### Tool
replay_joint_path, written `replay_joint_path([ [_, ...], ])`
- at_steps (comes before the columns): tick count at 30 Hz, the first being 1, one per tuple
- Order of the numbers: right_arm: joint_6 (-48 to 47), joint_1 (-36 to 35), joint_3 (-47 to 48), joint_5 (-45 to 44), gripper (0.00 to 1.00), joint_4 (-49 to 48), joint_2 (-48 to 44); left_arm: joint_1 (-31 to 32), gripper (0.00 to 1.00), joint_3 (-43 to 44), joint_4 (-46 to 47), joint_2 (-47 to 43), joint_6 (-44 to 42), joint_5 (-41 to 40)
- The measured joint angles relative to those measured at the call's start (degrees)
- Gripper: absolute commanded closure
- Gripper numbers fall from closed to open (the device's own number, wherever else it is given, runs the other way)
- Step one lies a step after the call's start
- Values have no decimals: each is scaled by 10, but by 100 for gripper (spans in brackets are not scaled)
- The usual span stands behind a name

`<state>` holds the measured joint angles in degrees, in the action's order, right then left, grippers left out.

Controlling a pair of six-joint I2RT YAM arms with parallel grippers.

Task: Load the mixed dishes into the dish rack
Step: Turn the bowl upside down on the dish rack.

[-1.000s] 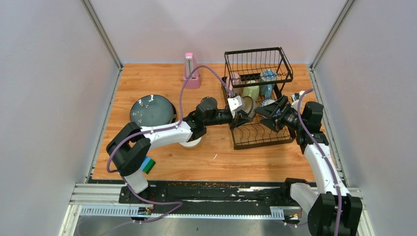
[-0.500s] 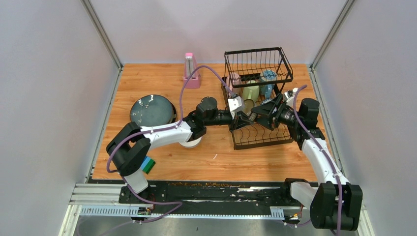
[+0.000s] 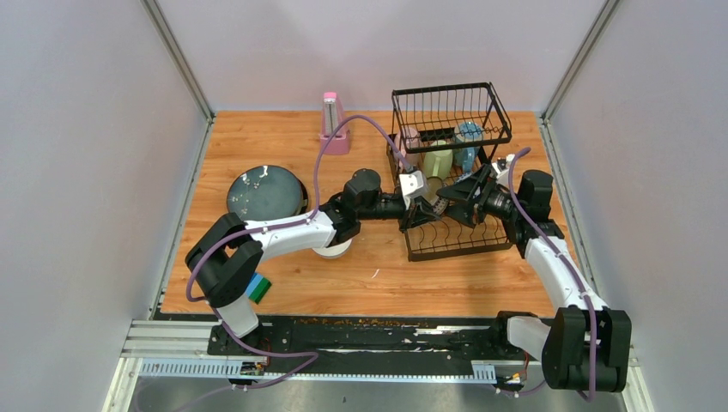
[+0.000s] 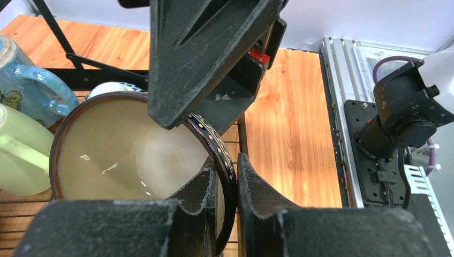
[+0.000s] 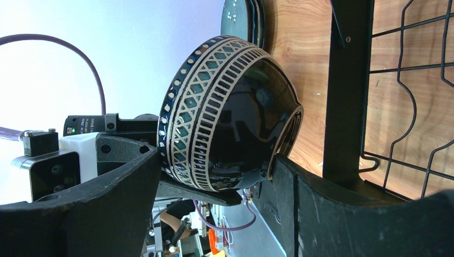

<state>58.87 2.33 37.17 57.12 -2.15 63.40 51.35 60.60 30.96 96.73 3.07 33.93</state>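
A dark bowl with a cream and blue lattice band (image 3: 435, 200) hangs over the dish rack (image 3: 453, 251). My left gripper (image 4: 235, 187) is shut on the bowl's rim (image 4: 222, 160), one finger inside and one outside. My right gripper (image 5: 217, 159) straddles the same bowl (image 5: 230, 118) from mouth to foot, one finger at the rim and the other against the foot ring. A pink mug (image 3: 412, 137), a pale green mug (image 3: 438, 159) and a blue mug (image 3: 468, 133) sit in the rack's taller basket end. A blue-grey plate (image 3: 266, 193) lies on the table at left.
A white bowl (image 3: 330, 251) sits partly under my left arm. The pink metronome (image 3: 333, 124) stands at the back, left of the rack. A striped block (image 3: 259, 287) lies near the left arm's base. Grey walls enclose the table.
My right gripper has turned a little at the bowl and narrowed its jaws around it. The left gripper has kept its hold and place.
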Motion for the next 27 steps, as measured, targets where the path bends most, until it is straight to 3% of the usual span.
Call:
replay_joint_path([
  [2,1,-3,1,1,18,-3,6,0,100,2,-1,0,0,5],
  [13,-1,-8,2,-10,51,-2,11,0,97,7,-21,0,-12,4],
  [27,-7,-8,2,-45,55,22,-14,0,62,11,-2,10,-6,5],
])
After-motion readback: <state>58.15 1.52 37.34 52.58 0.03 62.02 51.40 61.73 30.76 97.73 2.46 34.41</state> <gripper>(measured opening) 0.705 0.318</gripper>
